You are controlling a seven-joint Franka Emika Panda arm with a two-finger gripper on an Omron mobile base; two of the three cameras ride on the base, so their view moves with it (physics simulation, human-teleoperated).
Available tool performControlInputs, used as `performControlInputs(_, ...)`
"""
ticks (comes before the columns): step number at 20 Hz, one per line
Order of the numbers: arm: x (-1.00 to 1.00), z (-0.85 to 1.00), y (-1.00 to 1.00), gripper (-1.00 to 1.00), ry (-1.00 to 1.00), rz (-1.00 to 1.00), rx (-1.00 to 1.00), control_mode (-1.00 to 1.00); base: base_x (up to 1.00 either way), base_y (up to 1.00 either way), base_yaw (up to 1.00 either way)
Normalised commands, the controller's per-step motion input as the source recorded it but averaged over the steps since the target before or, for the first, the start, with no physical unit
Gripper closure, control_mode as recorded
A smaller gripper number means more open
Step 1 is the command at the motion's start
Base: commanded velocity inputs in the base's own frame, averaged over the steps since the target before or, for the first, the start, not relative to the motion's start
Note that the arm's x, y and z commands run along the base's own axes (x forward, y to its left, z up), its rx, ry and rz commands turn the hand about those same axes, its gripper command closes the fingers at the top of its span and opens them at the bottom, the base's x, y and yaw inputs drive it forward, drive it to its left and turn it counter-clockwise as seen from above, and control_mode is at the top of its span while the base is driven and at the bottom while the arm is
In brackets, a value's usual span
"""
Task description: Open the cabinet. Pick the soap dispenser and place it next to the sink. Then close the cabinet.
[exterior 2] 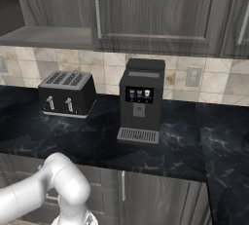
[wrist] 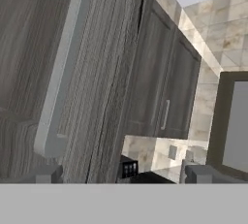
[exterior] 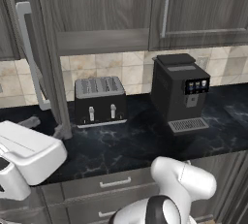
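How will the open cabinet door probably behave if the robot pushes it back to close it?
The cabinet door looks like a stiff wood-grain panel, so it should probably swing as one piece without bending. Its long bar handle gives a firm place to push. It stands wide open beside the toaster, so a gentle push seems safer.

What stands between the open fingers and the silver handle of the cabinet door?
Nothing visible does. In the hand view the gripper is open, and the bar handle on the cabinet door lies close ahead, nearer one side, with no object between them.
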Motion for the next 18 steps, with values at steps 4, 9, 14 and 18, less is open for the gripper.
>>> performControlInputs(4,0.29,0.00,-0.17,-1.00,0.00,0.00,0.00,-1.00,0.00,0.00,0.00)
performControlInputs(9,0.20,-0.03,0.00,-1.00,0.00,0.00,0.00,-1.00,0.00,0.00,0.00)
performControlInputs(14,0.26,-0.13,0.00,-1.00,0.00,0.00,0.00,-1.00,0.00,0.00,0.00)
performControlInputs(18,0.31,-0.17,0.00,-1.00,-0.01,0.00,0.00,-1.00,0.00,0.00,0.00)
